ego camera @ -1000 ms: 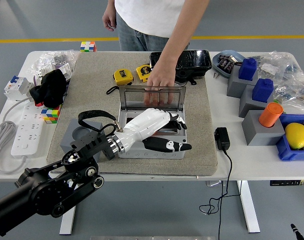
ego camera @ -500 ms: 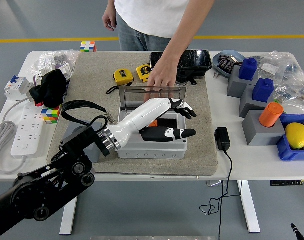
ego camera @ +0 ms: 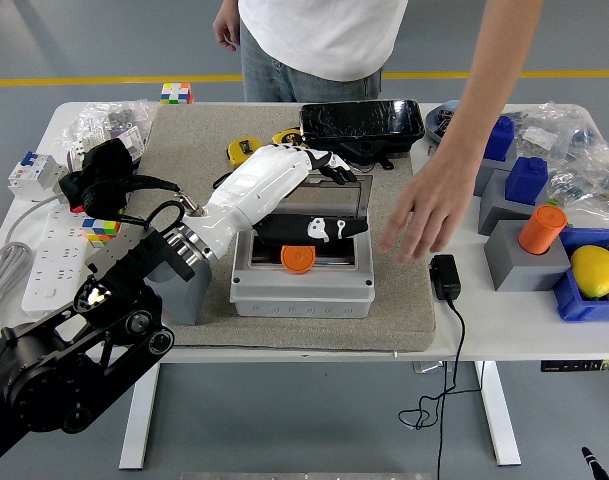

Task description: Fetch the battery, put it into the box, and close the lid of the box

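Battery in box, lid not yet closed

Orange battery [ego camera: 298, 259] lies inside the grey box [ego camera: 302, 285], on its floor near the front wall; fetch and place steps judged complete. Lid [ego camera: 356, 188] stands upright at the box's rear edge, so closing is what remains. Left hand [ego camera: 309, 195] is above the rear half of the box, empty, fingers loosely extended toward the lid's top edge, thumb reaching over the interior; contact with the lid cannot be told. Person's hand [ego camera: 426, 215] hovers open to the right of the box, clear of it and just above the black adapter [ego camera: 445, 276] on the white table [ego camera: 504, 312]. Right arm not in view. Next, in my judgement: tip the lid forward and down
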Robot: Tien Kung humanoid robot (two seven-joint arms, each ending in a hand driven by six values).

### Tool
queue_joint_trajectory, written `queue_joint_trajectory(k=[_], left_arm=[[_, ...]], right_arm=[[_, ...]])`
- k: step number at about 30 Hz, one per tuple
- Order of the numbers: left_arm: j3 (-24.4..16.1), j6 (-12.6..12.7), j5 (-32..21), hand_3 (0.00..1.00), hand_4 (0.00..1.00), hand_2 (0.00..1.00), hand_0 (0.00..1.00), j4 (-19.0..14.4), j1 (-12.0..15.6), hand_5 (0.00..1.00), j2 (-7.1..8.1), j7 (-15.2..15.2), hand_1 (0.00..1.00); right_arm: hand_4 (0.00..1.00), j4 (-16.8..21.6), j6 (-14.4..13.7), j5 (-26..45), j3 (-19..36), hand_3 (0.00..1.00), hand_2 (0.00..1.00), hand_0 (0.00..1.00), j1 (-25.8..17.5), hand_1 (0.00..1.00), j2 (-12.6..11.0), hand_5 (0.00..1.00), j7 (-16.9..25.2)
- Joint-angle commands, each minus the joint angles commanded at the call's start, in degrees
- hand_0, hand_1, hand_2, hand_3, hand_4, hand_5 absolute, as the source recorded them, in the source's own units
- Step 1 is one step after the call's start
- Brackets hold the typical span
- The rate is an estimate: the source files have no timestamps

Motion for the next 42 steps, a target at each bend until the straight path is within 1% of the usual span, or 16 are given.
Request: queue_joint_trajectory(k=[1, 3, 5, 6, 7, 12, 13, 22, 30, 31, 34, 39, 42], left_arm=[[-0.1, 1.1, 0.7, 0.649, 0.998, 0.677, 0.767, 0.0, 0.0, 0.998, -0.01, -0.3, 0.728], [-0.5, 3.4, 1.5, 0.649, 0.998, 0.677, 0.767, 0.4, 0.0, 0.998, -0.2, -0.7, 0.728], [-0.7, 4.2, 1.9, 0.649, 0.998, 0.677, 0.767, 0.8, 0.0, 0.998, -0.38, -0.8, 0.728], [-0.8, 4.4, 2.1, 0.649, 0.998, 0.677, 0.767, 1.1, 0.0, 0.998, -0.48, -0.9, 0.728], [-0.9, 4.4, 2.4, 0.759, 0.998, 0.82, 0.954, 1.5, 0.0, 0.998, -0.55, -0.8, 0.893], [-1.1, 3.2, 3.5, 0.759, 0.998, 0.82, 0.954, 3.2, 0.3, 0.998, -0.76, 0.9, 0.893], [-1.2, 2.9, 3.7, 0.791, 0.998, 0.893, 0.998, 3.4, 0.4, 0.998, -0.81, 1.2, 0.987], [-0.7, 1.6, 4.3, 0.8, 0.998, 0.906, 0.998, 3.9, 0.3, 0.998, -1.23, 2.7, 0.998], [0.0, -1.0, 5.7, 0.802, 0.998, 0.908, 0.998, 4.8, 0.5, 0.998, -1.29, 4.4, 0.998], [0.0, -1.3, 5.8, 0.8, 0.998, 0.888, 0.998, 5.1, 0.5, 0.998, -1.34, 4.6, 0.998], [-0.3, -2.2, 6.4, 0.8, 0.998, 0.888, 0.998, 6.3, 0.4, 0.998, -1.48, 5.2, 0.998], [-1.5, -3.1, 7.6, 0.804, 0.998, 0.894, 0.998, 8.9, 0.4, 0.998, -1.9, 6.2, 0.998], [-1.8, -3.3, 7.9, 0.804, 0.998, 0.894, 0.998, 9.8, 0.5, 0.998, -1.94, 6.4, 0.998]], right_arm=[[0.998, 0.0, 0.0, 0.0, 0.0, 0.803, 0.764, 0.805, 0.0, 0.763, 0.0, 0.998, 0.0], [0.998, 0.0, 0.0, 0.1, -0.1, 0.803, 0.764, 0.805, 0.0, 0.763, 0.0, 0.998, 0.0], [0.998, 0.0, 0.0, 0.1, 0.0, 0.803, 0.764, 0.805, 0.0, 0.763, 0.0, 0.998, 0.0], [0.998, 0.0, 0.0, 0.1, 0.0, 0.803, 0.764, 0.805, 0.0, 0.763, 0.0, 0.998, 0.0], [0.998, 0.0, 0.0, 0.0, 0.0, 0.803, 0.763, 0.805, 0.0, 0.763, 0.0, 0.998, 0.0], [0.998, 0.0, 0.0, 0.1, 0.0, 0.803, 0.763, 0.805, 0.0, 0.763, 0.0, 0.998, 0.0], [0.998, 0.0, 0.0, 0.1, 0.0, 0.803, 0.762, 0.806, 0.0, 0.762, 0.0, 0.998, 0.0], [0.998, 0.0, 0.0, 0.2, -0.2, 0.803, 0.761, 0.805, 0.2, 0.762, 0.0, 0.998, 0.0], [0.998, 0.0, 0.0, 0.2, -0.2, 0.803, 0.761, 0.805, 0.1, 0.762, -0.1, 0.998, -0.1], [0.998, 0.0, 0.0, 0.2, -0.3, 0.803, 0.761, 0.805, 0.0, 0.762, -0.1, 0.998, -0.1], [0.998, 0.0, 0.0, 0.1, -0.3, 0.803, 0.761, 0.805, 0.0, 0.762, -0.1, 0.998, -0.1], [0.998, 0.0, 0.0, 0.2, -0.5, 0.802, 0.76, 0.804, 0.1, 0.762, 0.0, 0.998, -0.1], [0.998, 0.0, 0.0, 0.2, -0.4, 0.802, 0.76, 0.804, 0.0, 0.762, 0.0, 0.998, -0.1]])
